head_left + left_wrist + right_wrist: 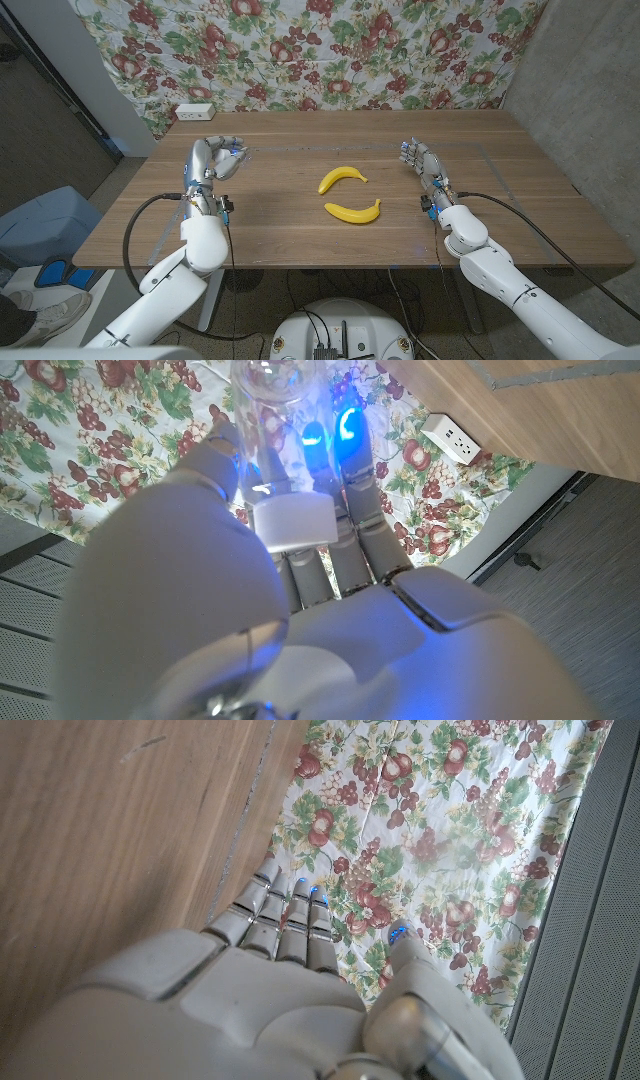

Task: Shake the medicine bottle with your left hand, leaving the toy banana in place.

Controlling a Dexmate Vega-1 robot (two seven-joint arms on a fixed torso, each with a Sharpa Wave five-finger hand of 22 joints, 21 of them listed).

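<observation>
My left hand (213, 162) is at the table's left side and grips a clear medicine bottle (233, 153). In the left wrist view the bottle (272, 400) is see-through with a white cap (293, 523), pinched between the thumb and the fingers of my left hand (300, 610). Two yellow toy bananas lie mid-table: one (341, 178) further back, the other (354, 211) nearer me. My right hand (425, 166) stands at the right of the bananas, fingers straight and apart, holding nothing. The right wrist view has that hand (280, 980) over the wood.
A white power strip (195, 110) lies at the table's (300, 245) far left corner. A fruit-patterned cloth (320, 50) hangs behind the table. Cables run from both wrists over the front edge.
</observation>
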